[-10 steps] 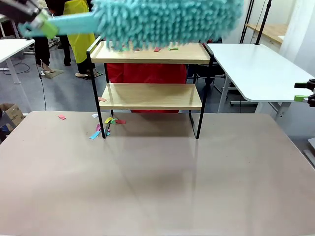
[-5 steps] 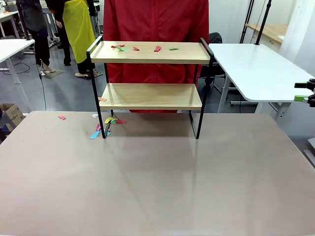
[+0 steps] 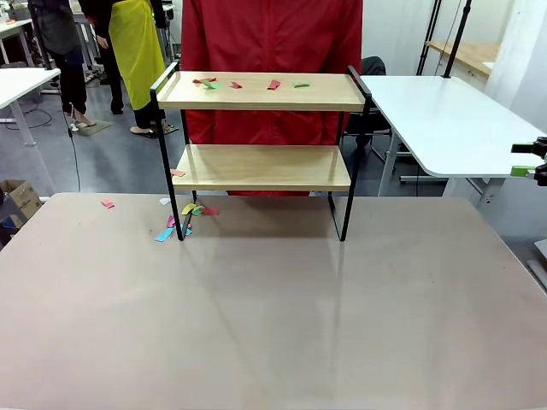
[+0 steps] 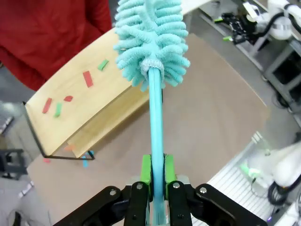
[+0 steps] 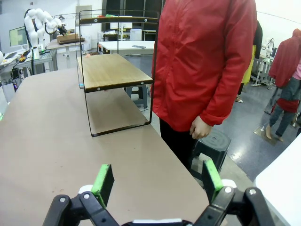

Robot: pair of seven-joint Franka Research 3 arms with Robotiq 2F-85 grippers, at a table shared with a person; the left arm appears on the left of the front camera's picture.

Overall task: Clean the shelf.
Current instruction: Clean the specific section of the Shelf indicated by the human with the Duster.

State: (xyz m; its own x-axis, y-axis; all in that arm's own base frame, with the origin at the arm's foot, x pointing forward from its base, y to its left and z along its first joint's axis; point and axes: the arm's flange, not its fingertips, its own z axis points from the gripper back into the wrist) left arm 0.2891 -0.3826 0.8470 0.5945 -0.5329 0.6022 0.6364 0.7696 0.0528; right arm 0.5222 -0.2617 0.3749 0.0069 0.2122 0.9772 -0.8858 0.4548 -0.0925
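In the left wrist view, the left claw [image 4: 157, 172] is clenched on the handle of a teal duster [image 4: 151, 42]. The duster's fluffy head is at the top of the frame, over one end of the shelf [image 4: 94, 103]. The right claw [image 5: 157, 181] is released, with nothing between its green pads. In the front view, the shelf stands on the far part of the table [image 3: 273, 325], in the upper middle of the frame. Coloured paper scraps [image 3: 273, 84] lie on its top board, and more lie on the table by its left front leg. A person in a red jacket [image 3: 273, 34] stands just behind.

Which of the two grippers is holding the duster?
The left gripper: it is shut on the handle of the teal duster, whereas the right gripper stands open and empty.
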